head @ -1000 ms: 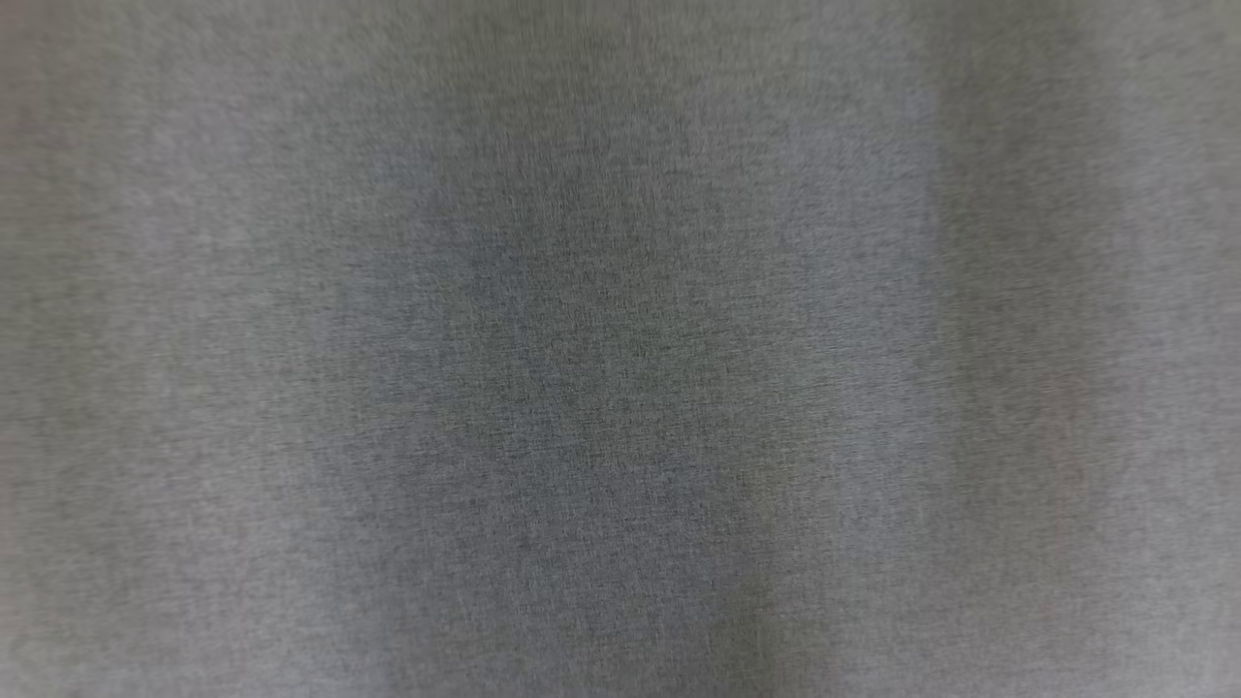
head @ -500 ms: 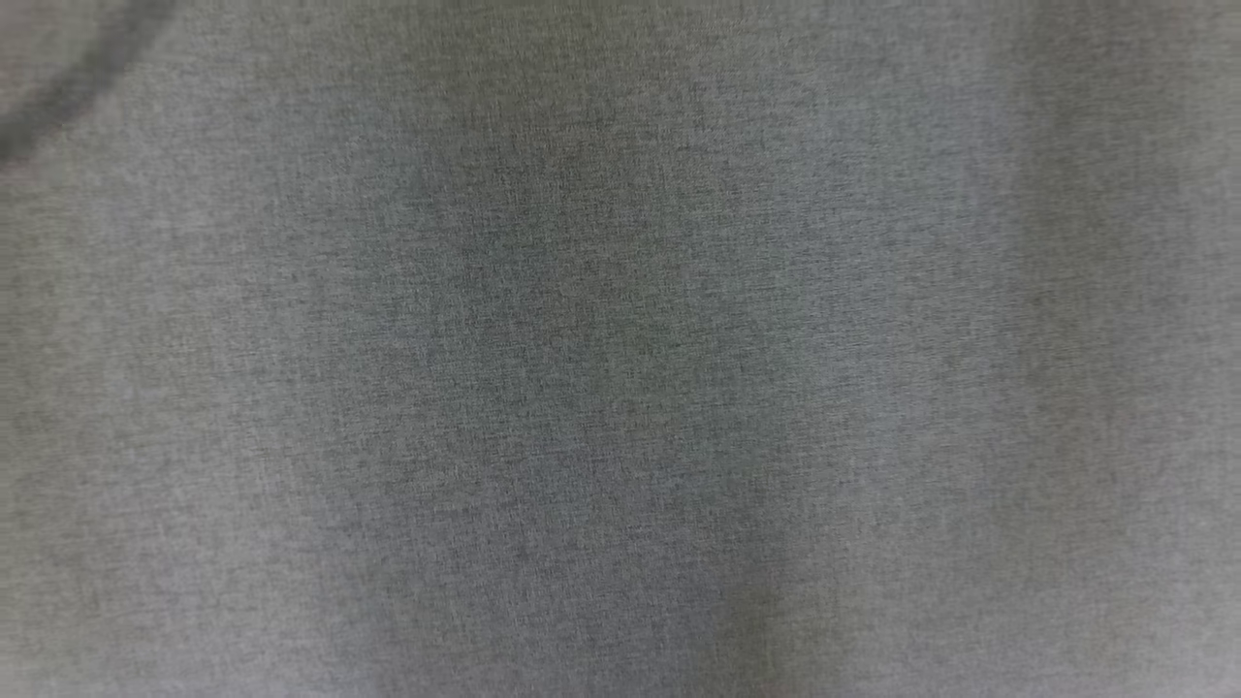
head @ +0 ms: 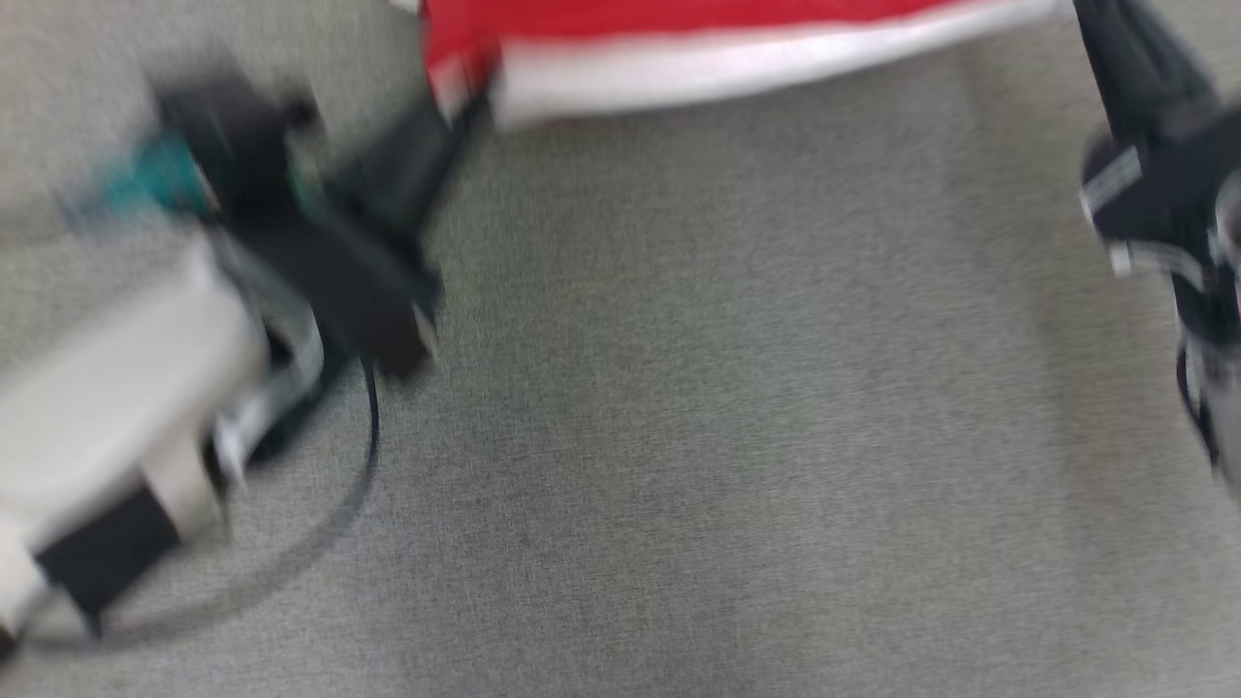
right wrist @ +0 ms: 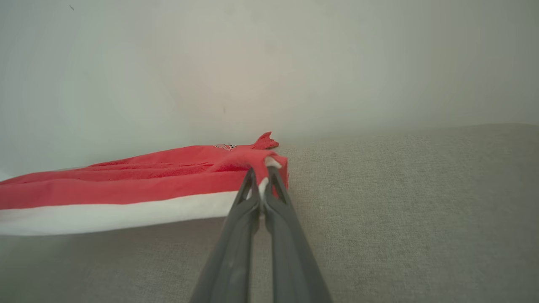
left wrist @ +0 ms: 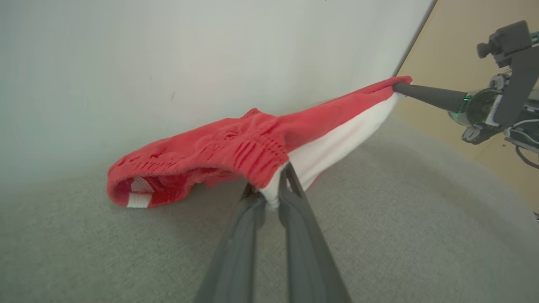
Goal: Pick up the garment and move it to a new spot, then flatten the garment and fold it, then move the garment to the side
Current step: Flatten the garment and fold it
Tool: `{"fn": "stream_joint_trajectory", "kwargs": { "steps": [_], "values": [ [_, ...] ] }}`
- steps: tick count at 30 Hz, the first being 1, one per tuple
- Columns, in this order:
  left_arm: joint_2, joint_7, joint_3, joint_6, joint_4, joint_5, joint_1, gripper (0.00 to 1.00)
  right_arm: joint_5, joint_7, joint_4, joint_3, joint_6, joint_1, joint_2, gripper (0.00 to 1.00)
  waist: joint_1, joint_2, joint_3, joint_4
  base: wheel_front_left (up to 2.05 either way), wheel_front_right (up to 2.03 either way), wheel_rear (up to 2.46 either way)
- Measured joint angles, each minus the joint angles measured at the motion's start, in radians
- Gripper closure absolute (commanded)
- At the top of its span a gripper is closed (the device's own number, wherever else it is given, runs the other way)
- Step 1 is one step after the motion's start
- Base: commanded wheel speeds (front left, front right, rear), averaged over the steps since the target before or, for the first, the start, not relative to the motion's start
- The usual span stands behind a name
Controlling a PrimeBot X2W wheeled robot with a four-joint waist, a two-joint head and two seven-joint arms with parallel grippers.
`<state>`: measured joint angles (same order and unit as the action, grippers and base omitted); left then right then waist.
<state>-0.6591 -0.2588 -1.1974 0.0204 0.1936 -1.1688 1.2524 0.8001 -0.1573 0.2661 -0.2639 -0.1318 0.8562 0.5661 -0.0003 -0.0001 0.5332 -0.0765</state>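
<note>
The garment (head: 737, 39) is red with a white band and hangs stretched between my two grippers along the top of the head view. My left gripper (head: 461, 82) is shut on its left end. From the left wrist, the left gripper (left wrist: 278, 185) pinches the white edge under the ribbed red waistband of the garment (left wrist: 236, 147). The right gripper (left wrist: 398, 87) holds the far corner. In the right wrist view my right gripper (right wrist: 263, 168) is shut on the garment (right wrist: 126, 185) at its red corner. That right gripper (head: 1081, 10) sits at the top right of the head view.
A grey fabric surface (head: 727, 388) lies under the garment and runs up to a pale wall (left wrist: 168, 63). A beige floor (left wrist: 454, 54) shows past the surface's edge. A black cable (head: 364, 456) loops below my left arm.
The head camera has swung: before, it showed just blurred grey fabric; now both arms and the stretched garment are in it, motion-blurred.
</note>
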Motion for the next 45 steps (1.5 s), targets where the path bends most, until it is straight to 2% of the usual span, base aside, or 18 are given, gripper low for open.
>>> {"fn": "stream_joint_trajectory", "kwargs": {
  "steps": [3,7,8,15,17,24,29,33,37,45],
  "values": [
    [-0.024,-0.002,-0.016,-0.051,-0.075,0.023,-0.122,1.00,-0.003,-0.002,-0.079,0.064,0.000,-0.176,0.001,1.00,-0.0001,-0.0001,-0.040,-0.003,0.00,0.00,0.00],
    [-0.051,-0.004,-0.041,-0.082,-0.130,0.064,-0.260,1.00,-0.036,-0.029,-0.168,0.140,0.000,-0.403,-0.028,1.00,0.0000,0.0000,-0.089,-0.005,0.00,0.00,0.00],
    [-0.051,-0.004,-0.041,-0.082,-0.130,0.064,-0.260,1.00,-0.036,-0.029,-0.168,0.140,0.000,-0.403,-0.028,1.00,0.0000,0.0000,-0.089,-0.005,0.00,0.00,0.00],
    [-0.070,-0.004,-0.053,-0.098,-0.151,0.088,-0.445,1.00,-0.116,-0.096,-0.298,0.252,0.000,-0.730,-0.144,1.00,0.0001,-0.0001,-0.166,-0.005,0.00,0.00,0.00],
    [-0.066,-0.004,-0.037,-0.110,-0.151,0.103,-0.530,1.00,-0.148,-0.118,-0.342,0.287,0.000,-0.845,-0.198,1.00,0.0001,-0.0001,-0.197,-0.005,0.00,0.00,0.00],
    [-0.068,-0.004,0.049,-0.118,-0.154,0.137,-0.730,1.00,-0.179,-0.197,-0.425,0.339,0.000,-1.066,-0.307,1.00,0.0001,-0.0001,-0.271,-0.004,0.00,0.00,0.00],
    [-0.068,-0.004,0.059,-0.119,-0.184,0.173,-0.858,1.00,-0.180,-0.248,-0.504,0.401,0.000,-1.163,-0.363,1.00,0.0001,0.0000,-0.318,0.005,0.00,0.00,0.00],
    [-0.043,-0.004,0.084,-0.103,-0.200,0.219,-0.883,1.00,-0.173,-0.281,-0.553,0.447,0.000,-1.174,-0.401,1.00,0.0002,0.0000,-0.338,0.028,0.00,0.00,0.00],
    [0.009,-0.004,0.102,-0.080,-0.213,0.258,-0.883,1.00,-0.178,-0.302,-0.582,0.472,0.000,-1.140,-0.403,1.00,0.0003,0.0000,-0.353,0.059,0.00,0.00,0.00],
    [0.101,-0.004,0.200,-0.023,-0.202,0.254,-0.884,1.00,-0.204,-0.355,-0.585,0.498,0.000,-0.992,-0.349,1.00,0.0003,0.0001,-0.364,0.115,0.00,0.00,0.00]
  ]
}}
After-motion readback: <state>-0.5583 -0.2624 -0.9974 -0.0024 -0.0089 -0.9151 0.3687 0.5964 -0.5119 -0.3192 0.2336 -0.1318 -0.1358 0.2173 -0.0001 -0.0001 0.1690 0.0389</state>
